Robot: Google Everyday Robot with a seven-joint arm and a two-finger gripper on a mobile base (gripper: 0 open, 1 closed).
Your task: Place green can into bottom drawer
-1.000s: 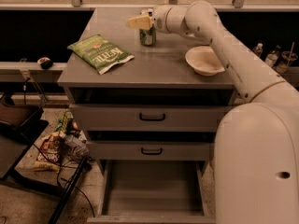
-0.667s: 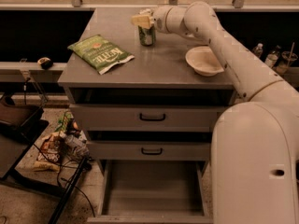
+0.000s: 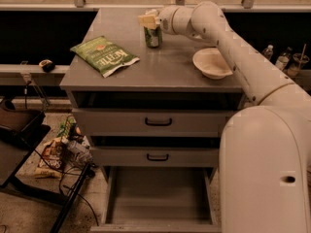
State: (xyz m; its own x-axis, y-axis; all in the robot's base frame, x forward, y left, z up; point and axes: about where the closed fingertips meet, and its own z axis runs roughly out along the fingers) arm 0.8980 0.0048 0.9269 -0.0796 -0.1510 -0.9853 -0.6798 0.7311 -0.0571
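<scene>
The gripper [image 3: 148, 20] has moved only a tiny bit since 1 second ago, edging closer over the green can [image 3: 153, 37]. The can has stayed in the same spot. The gripper now sits right at the top of the can, at the far end of the grey cabinet top [image 3: 165, 74]. The gripper is no longer spread wide and is closing on the can.

The green can stands straight up just under the gripper, on the cabinet top. The white arm [image 3: 233, 47] reaches out to the gripper from the right side of the picture.

A flat green chip bag [image 3: 104, 55] lies to the left of the gripper in the picture, a bit closer to the camera and well apart from the can. A pale bowl [image 3: 211, 63] sits on the other side of the gripper, close under the arm.

Far below the gripper, on the front of the cabinet, are 2 drawers with black handles [image 3: 158, 122], one above the other. The bottom drawer [image 3: 158, 198] is under them, lowest of all. It is pulled out toward the camera, and its flat grey floor shows. The can is not in it yet
</scene>
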